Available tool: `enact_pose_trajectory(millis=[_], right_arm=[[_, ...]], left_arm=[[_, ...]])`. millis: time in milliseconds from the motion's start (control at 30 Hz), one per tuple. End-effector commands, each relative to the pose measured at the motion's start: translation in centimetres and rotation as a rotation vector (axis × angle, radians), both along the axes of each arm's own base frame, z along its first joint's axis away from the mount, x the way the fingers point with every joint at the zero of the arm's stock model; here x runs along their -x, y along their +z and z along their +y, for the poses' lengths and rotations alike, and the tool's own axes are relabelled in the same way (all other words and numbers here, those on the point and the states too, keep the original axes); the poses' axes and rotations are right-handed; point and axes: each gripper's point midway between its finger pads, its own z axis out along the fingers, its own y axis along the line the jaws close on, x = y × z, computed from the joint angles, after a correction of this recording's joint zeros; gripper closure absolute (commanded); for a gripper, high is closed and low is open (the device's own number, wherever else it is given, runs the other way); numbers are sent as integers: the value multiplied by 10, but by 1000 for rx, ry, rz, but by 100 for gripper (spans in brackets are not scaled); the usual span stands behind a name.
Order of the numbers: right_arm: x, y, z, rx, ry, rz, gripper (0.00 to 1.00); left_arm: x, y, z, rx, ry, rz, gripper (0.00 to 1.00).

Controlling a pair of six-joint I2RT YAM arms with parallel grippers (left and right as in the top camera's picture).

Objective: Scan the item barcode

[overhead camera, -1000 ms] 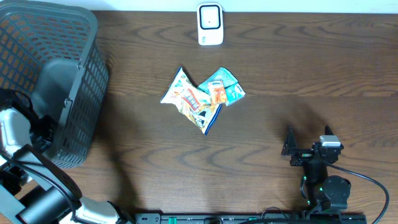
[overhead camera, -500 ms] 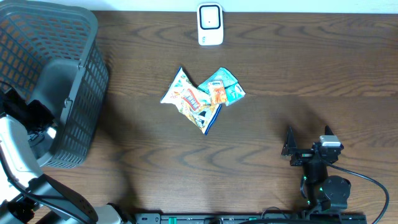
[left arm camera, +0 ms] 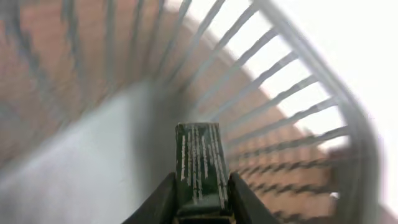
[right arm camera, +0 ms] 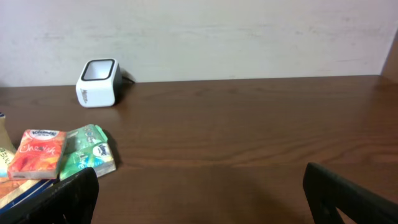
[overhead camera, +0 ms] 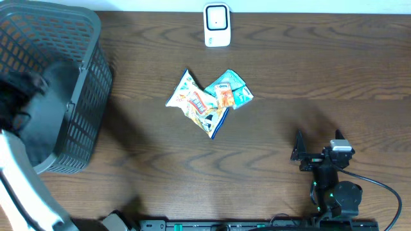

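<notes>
**Kid:** Where is the thing to scan?

**Me:** It is in my left hand [left arm camera: 200, 193]. My two fingers [left arm camera: 163, 196] are squeezed on a dark pack [left arm camera: 199, 155] with white print on it. The print is too blurry to read.

**Kid:** And where is that hand?

**Me:** It is rising out of the grey basket [overhead camera: 90, 96] at the left end of the surface [overhead camera: 321, 64]. The basket's bars are below the pack. Its tall side no longer stands between the pack and the scanner [overhead camera: 217, 25].

**Kid:** Where is the scanner?

**Me:** It is the little white box at the far edge, in the middle, well away from the basket.

**Kid:** What else is lying around?

**Me:** There is a small heap in the middle. It has a snack bag [overhead camera: 196, 102], an orange pack [overhead camera: 225, 96] and a teal pack [overhead camera: 236, 86], all touching each other. The heap is nearer to me than the scanner.

**Kid:** What about your other hand?

**Me:** My right hand [overhead camera: 318, 142] is at the near right, low over the surface. Its fingers are spread wide with nothing between them. From there the heap is off to the left, and the scanner is past it by the wall.
</notes>
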Motion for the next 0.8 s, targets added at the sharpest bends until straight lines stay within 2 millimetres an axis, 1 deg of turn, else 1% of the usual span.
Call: enact_pose_trajectory(millis=[0, 33, 67, 100, 167, 200, 233, 267, 333, 400, 433, 533, 600, 633, 667, 700, 767], right_arm=[[0, -1, -1, -3, -5, 4, 1], [0, -1, -1, -3, -6, 4, 1], [0, -1, -1, -3, -6, 4, 1], [0, -1, -1, -3, -6, 4, 1], [0, -1, -1, -3, -6, 4, 1], [0, -1, -1, -3, -6, 4, 1], [0, -1, -1, -3, -6, 4, 1], [0, -1, -1, -3, -6, 4, 1], [0, -1, -1, -3, -6, 4, 1], [0, -1, -1, -3, -6, 4, 1], [0, -1, -1, -3, -6, 4, 1], [0, -1, -1, -3, -6, 4, 1], [0, -1, -1, -3, -6, 4, 1], [0, -1, -1, -3, -5, 4, 1], [0, -1, -1, -3, -6, 4, 1], [0, -1, -1, -3, -6, 4, 1], [0, -1, -1, -3, -6, 4, 1]], left_arm=[[5, 81, -31, 50, -57, -251, 76], [8, 101, -41, 46, -86, -317, 76], [12, 126, -55, 47, -129, -395, 76], [15, 140, -66, 49, -162, -438, 76], [20, 157, -89, 65, -230, -487, 76], [21, 161, -103, 66, -270, -498, 76], [21, 162, -113, 71, -297, -499, 76], [20, 162, -128, 87, -336, -492, 76], [13, 154, -166, 133, -443, -460, 76], [8, 146, -193, 148, -530, -436, 76], [4, 140, -212, 151, -593, -421, 76], [-9, 120, -257, 150, -725, -371, 76], [-25, 97, -286, 145, -783, -309, 76], [-30, 88, -295, 145, -796, -287, 76], [-41, 66, -316, 146, -831, -228, 76], [-46, 54, -326, 149, -850, -200, 76], [-58, 24, -347, 164, -879, -122, 76]])
